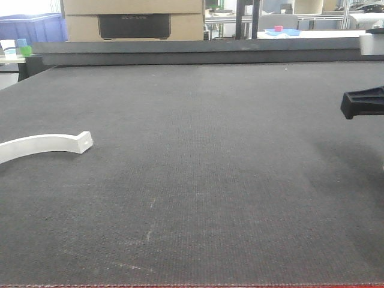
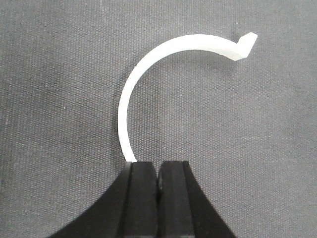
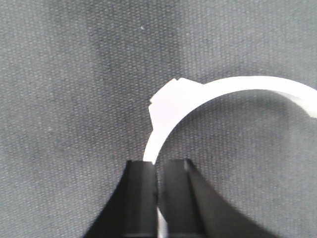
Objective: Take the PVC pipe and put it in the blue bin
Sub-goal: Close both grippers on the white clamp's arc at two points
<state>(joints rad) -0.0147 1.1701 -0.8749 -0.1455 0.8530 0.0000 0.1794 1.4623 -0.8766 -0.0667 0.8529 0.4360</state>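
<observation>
A white curved plastic piece (image 1: 45,146) with a flat tab at its end lies on the dark grey mat at the left. In the left wrist view the same kind of white arc (image 2: 148,64) curves away from my left gripper (image 2: 158,166), which is shut; the arc's near end is hidden under the left finger. My right gripper (image 3: 157,166) is shut over another white arc (image 3: 198,96), and white shows through the slit between the jaws. I cannot tell whether it is gripped. The right gripper (image 1: 360,103) shows at the front view's right edge. A blue bin (image 1: 30,27) stands beyond the table's far left.
A cardboard box (image 1: 132,21) stands behind the table's raised far edge (image 1: 192,48). A blue tray (image 1: 282,32) with a pink cube sits on a far bench. Small green and blue blocks (image 1: 24,48) stand at the far left.
</observation>
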